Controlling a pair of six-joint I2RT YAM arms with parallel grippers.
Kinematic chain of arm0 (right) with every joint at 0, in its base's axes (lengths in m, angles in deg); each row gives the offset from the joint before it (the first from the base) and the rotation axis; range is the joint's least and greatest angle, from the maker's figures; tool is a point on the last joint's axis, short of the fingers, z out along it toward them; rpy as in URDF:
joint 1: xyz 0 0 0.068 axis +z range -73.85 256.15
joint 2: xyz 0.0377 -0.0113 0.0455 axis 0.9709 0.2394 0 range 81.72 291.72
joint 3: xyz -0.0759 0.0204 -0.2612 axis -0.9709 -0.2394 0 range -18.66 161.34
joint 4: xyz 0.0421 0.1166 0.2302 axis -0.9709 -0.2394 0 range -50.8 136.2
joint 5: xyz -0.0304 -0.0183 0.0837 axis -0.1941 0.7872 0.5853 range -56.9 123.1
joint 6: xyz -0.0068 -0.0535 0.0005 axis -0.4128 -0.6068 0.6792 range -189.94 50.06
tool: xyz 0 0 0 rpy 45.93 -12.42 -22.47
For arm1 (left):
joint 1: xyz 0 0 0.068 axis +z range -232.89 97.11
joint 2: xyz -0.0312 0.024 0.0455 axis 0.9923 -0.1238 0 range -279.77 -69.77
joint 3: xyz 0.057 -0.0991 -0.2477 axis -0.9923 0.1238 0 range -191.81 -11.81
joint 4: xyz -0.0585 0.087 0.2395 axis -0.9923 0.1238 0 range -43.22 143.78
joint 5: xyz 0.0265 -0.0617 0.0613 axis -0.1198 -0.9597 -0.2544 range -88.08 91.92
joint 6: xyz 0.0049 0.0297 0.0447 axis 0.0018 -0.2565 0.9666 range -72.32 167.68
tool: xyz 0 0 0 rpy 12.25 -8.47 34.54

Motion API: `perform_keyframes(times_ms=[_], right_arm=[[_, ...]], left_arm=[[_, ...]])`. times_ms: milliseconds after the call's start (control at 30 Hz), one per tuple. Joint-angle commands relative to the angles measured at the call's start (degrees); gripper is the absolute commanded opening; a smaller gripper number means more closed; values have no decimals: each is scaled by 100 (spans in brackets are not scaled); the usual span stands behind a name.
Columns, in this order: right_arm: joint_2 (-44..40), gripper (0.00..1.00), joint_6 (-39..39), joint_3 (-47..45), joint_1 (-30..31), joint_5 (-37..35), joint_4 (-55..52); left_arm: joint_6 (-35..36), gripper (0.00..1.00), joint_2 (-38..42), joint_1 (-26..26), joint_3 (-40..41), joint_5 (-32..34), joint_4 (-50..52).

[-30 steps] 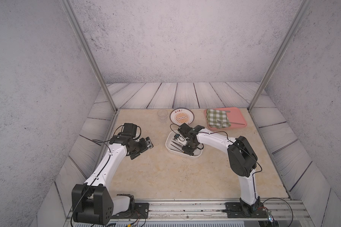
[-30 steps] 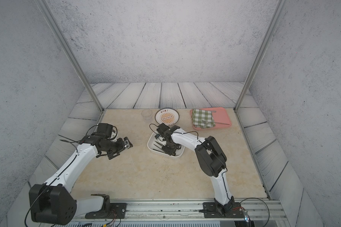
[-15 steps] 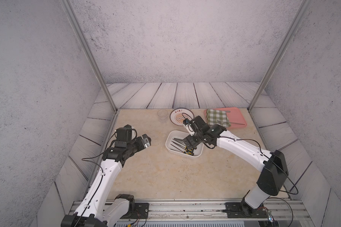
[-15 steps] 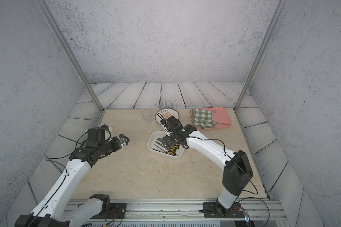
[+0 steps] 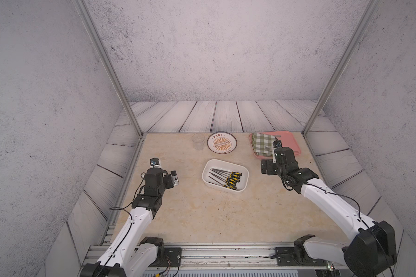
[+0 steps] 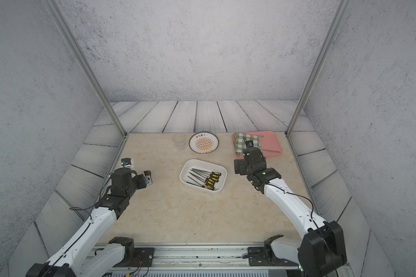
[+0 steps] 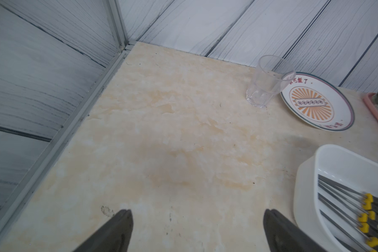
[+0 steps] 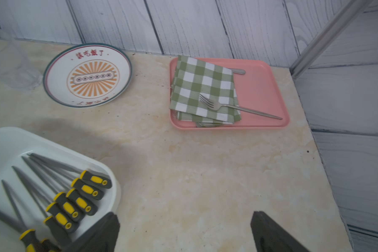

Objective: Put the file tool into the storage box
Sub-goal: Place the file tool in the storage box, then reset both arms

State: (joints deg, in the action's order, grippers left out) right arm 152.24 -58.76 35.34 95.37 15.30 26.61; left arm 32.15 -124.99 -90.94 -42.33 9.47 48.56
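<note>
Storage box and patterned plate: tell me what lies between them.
Nothing but bare tabletop separates the storage box from the patterned plate. The right wrist view shows this stretch plainly, and both top views agree.

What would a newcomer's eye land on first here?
The white storage box mid-table, holding a fan of yellow-handled files, draws the eye first. Next, the pink tray with a green checked cloth in the far right corner. The left hand and right hand hang open and empty either side of the box.
</note>
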Motion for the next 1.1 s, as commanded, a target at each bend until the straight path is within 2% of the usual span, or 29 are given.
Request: perform_keyframes(times_ms=[0,233,433,500,600,667,767,833,933,1000,1067], right_arm=[[-65,99,-198,-501,-566,-59,506],[343,99,-710,-1563,-1121,-290,2238],[996,99,-665,-1749,-1379,-398,3111],[1153,99,-681,-1817,-1424,-416,3491],[1435,99,-619,-1875,-1543,-248,4071],[1541,99,-610,-1777,-1597,-28,4124],[1750,99,-661,-1982,-1646,388,4809],[1652,99,-627,-2074,-1667,450,4815],[1613,99,-747,-2597,-1702,778,5680],[1868,99,-830,-2938,-1701,863,6653],[1891,99,-821,-2917,-1703,865,6635]], left_arm=[[563,98,-373,-2,139,500,-1249],[1125,98,-1183,81,569,535,-2721],[1100,98,-1759,181,941,806,-3743],[1263,98,-1831,254,903,705,-3870],[1351,98,-2153,324,694,775,-3859],[1463,99,-2395,388,797,694,-4351],[1452,98,-2902,494,990,480,-5173],[1553,98,-3187,496,858,282,-5171],[1557,98,-3220,572,589,23,-4714],[1544,99,-3263,628,538,-104,-4678],[1531,98,-3229,671,482,-207,-4491]])
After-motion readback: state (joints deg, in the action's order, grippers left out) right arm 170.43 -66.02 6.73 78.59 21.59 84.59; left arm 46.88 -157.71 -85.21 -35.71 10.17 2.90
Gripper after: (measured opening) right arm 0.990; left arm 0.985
